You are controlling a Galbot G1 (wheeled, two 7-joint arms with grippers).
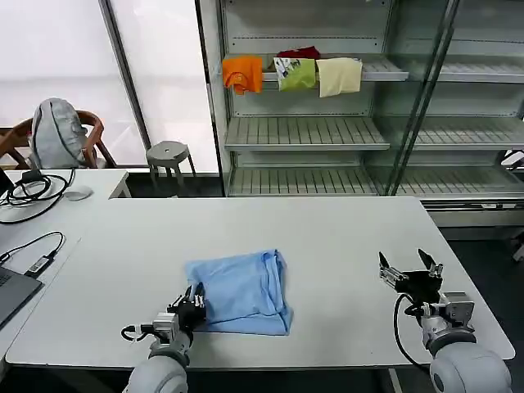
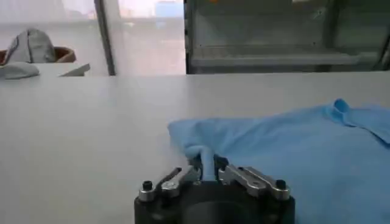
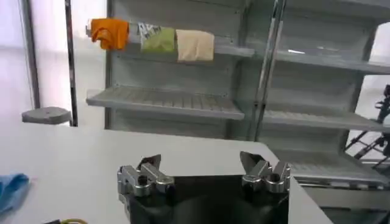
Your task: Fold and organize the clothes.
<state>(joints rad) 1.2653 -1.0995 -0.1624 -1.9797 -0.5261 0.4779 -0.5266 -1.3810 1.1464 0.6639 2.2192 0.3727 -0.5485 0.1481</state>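
The clothes, a light-blue T-shirt [image 1: 241, 292], lie folded into a rough rectangle on the white table [image 1: 327, 246], near its front edge. My left gripper [image 1: 195, 304] is at the middle of the shirt's left edge, shut on a pinch of the blue fabric [image 2: 206, 163]. The rest of the shirt [image 2: 304, 146] spreads away from it across the table. My right gripper [image 1: 409, 274] hovers above the table's front right, open, with nothing between its fingertips [image 3: 201, 164]. A blue edge of the shirt [image 3: 11, 190] is visible in the right wrist view.
Metal shelving [image 1: 327, 131] stands behind the table with orange [image 1: 242, 74], green [image 1: 296, 74] and cream [image 1: 339, 76] folded garments. A side table [image 1: 49, 205] with cables and a mouse is at the left, a stool [image 1: 168, 154] beyond.
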